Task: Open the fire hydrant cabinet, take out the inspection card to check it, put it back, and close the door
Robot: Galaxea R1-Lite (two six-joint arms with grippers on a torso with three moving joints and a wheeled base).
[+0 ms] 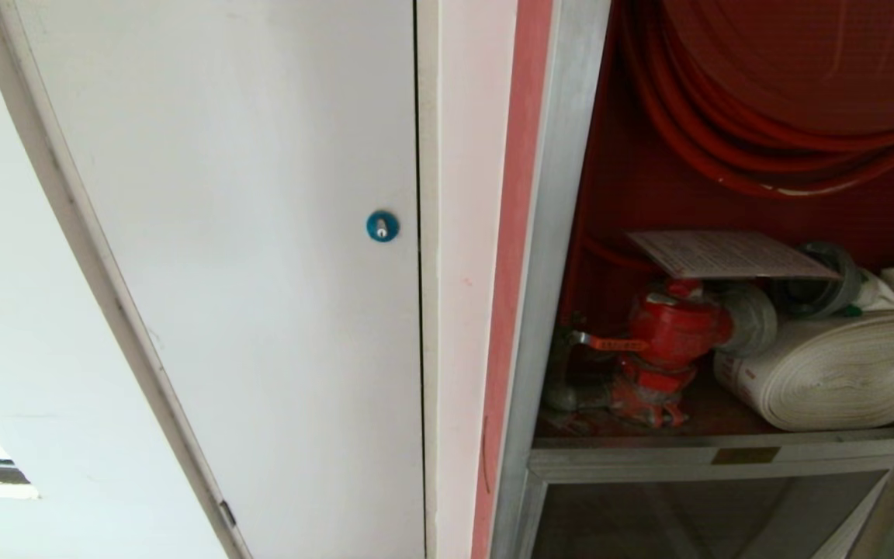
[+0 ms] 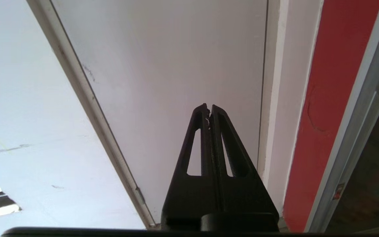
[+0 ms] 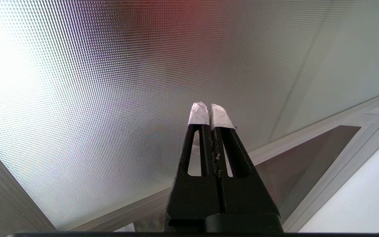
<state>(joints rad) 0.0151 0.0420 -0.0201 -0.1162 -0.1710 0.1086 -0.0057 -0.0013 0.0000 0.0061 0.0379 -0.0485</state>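
Observation:
The fire hydrant cabinet (image 1: pixel 563 233) stands open on the right of the head view, with a red interior. Inside, the white inspection card (image 1: pixel 730 255) lies flat on top of the red valve (image 1: pixel 668 326), next to the white rolled hose (image 1: pixel 835 373) and under the red hose reel (image 1: pixel 765 116). Neither gripper shows in the head view. My left gripper (image 2: pixel 209 108) is shut and empty, pointing at the plain white door left of the cabinet. My right gripper (image 3: pixel 210 108), white tape on its tips, is shut and empty before a dotted glass panel (image 3: pixel 110 98) in a silver frame, seemingly the swung-out door.
The plain white door (image 1: pixel 261 272) with a blue round lock (image 1: pixel 382 226) fills the left. A red strip (image 2: pixel 327 115) and the silver frame post (image 2: pixel 350 138) separate it from the cabinet. A shorter dark glass panel (image 1: pixel 687 520) sits below the cabinet shelf.

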